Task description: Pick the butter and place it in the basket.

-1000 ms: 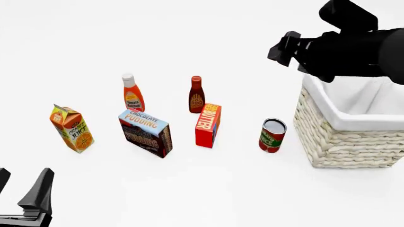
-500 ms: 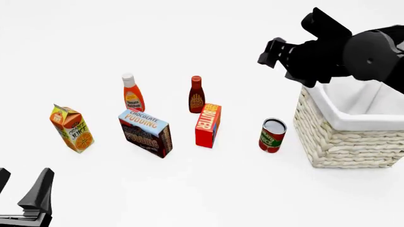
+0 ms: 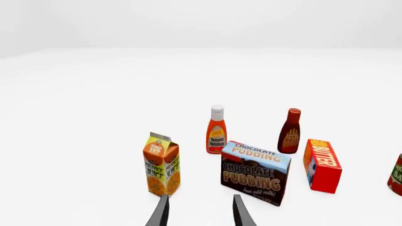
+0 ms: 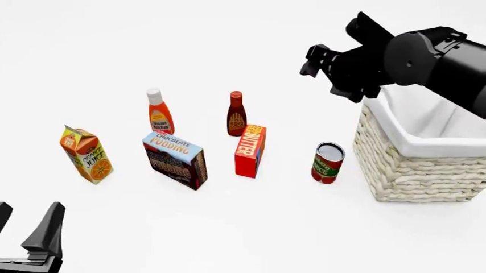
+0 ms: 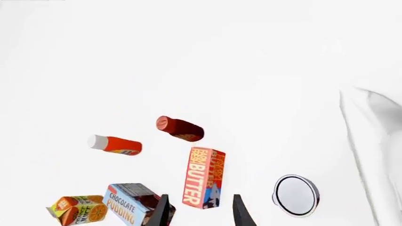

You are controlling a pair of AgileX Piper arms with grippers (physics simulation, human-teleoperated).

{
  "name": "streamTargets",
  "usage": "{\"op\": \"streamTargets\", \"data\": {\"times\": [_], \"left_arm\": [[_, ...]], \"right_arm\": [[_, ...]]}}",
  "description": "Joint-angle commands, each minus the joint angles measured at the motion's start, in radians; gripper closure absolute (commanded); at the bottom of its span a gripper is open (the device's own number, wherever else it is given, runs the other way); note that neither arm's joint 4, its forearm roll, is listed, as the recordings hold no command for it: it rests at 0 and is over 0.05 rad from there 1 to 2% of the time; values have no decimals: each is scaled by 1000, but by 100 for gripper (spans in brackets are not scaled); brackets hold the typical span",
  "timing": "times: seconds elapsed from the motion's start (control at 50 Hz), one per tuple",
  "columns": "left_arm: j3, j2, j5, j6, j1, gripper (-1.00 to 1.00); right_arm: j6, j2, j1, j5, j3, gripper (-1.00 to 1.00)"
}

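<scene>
Standing on its edge on the white surface point(image 4: 251, 227), the small flat red butter box point(image 4: 250, 151) was seen left of the cream wicker basket point(image 4: 417, 165). The right hand point(image 4: 317, 61) was held high, parted and empty; the left hand point(image 4: 27, 227) likewise.

Was a simulated bench setup, not a real room: featureless white table point(image 4: 251, 227) filling the frame, no walls; grocery items point(image 4: 174, 160) rendered mid-frame, wicker basket point(image 4: 417, 170) at right edge.
</scene>
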Motion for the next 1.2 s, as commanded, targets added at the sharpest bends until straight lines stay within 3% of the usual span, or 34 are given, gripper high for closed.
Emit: {"op": "streamTargets", "data": {"times": [0.02,0.6,1.2], "left_arm": [[0,0,0,0,0,-100],[0,0,0,0,0,-100],[0,0,0,0,0,-100]], "right_arm": [[15,57,-6,14,-61,-100],[25,156,-68,53,-157,-100],[45,293,2,72,-254,-100]]}}
